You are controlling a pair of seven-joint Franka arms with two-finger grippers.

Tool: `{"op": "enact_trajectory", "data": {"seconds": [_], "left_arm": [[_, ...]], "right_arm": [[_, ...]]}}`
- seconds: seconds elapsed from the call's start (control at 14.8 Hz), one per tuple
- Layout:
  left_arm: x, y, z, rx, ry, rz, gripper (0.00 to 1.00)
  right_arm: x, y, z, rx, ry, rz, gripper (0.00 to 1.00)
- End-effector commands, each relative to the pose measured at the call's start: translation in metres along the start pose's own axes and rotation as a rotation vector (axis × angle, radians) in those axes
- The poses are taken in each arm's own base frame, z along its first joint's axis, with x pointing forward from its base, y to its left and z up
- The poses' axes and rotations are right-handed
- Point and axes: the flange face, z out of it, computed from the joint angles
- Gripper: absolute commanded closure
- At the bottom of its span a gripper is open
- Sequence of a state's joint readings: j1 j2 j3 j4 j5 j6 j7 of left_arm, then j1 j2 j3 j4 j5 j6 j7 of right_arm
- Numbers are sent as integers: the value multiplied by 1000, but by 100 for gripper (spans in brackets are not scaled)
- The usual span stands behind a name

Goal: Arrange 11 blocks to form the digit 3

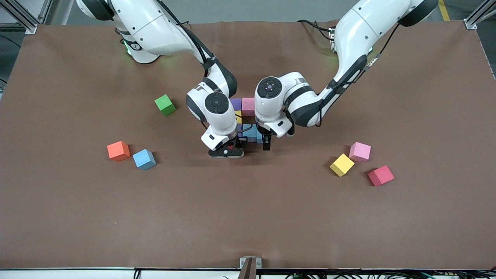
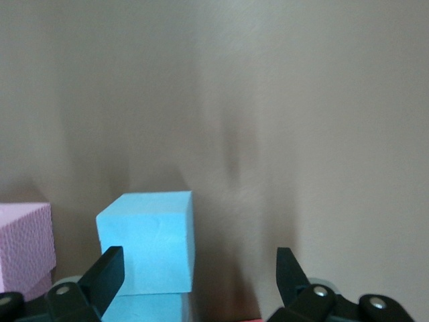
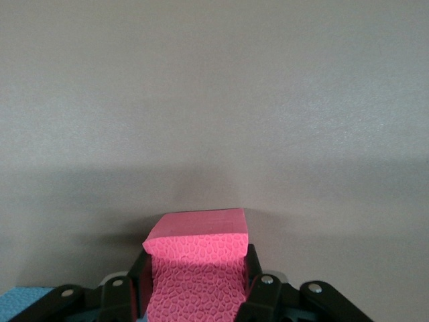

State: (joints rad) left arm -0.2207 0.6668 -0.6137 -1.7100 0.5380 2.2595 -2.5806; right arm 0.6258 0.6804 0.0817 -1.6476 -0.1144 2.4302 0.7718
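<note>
Fingers of my right gripper [image 3: 194, 282] pinch a pink block [image 3: 198, 258] low over the table [image 1: 77, 217]. My left gripper [image 2: 198, 272] is spread, a blue block [image 2: 147, 241] just beside one finger.

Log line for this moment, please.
left gripper: fingers open by light blue block, in pattern | right gripper: shut on pink block, low at pattern's near edge | loose: pink block, yellow block

No readable text, labels, brands or numbers on anything.
</note>
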Motion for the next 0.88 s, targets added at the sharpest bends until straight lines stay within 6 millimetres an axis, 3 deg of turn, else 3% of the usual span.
{"op": "enact_trajectory", "data": {"seconds": [0.0,0.27,0.54,0.81], "left_arm": [[29,6,-24,12,25,96,0],[72,31,-38,28,56,201,0],[139,69,-36,38,57,319,0],[205,93,-31,89,73,484,0]], "right_arm": [[-5,-5,-2,16,-15,14,97],[-7,-7,-2,22,-20,16,97],[-8,-8,-2,23,-21,17,97],[-8,-8,0,21,-23,17,97]]}}
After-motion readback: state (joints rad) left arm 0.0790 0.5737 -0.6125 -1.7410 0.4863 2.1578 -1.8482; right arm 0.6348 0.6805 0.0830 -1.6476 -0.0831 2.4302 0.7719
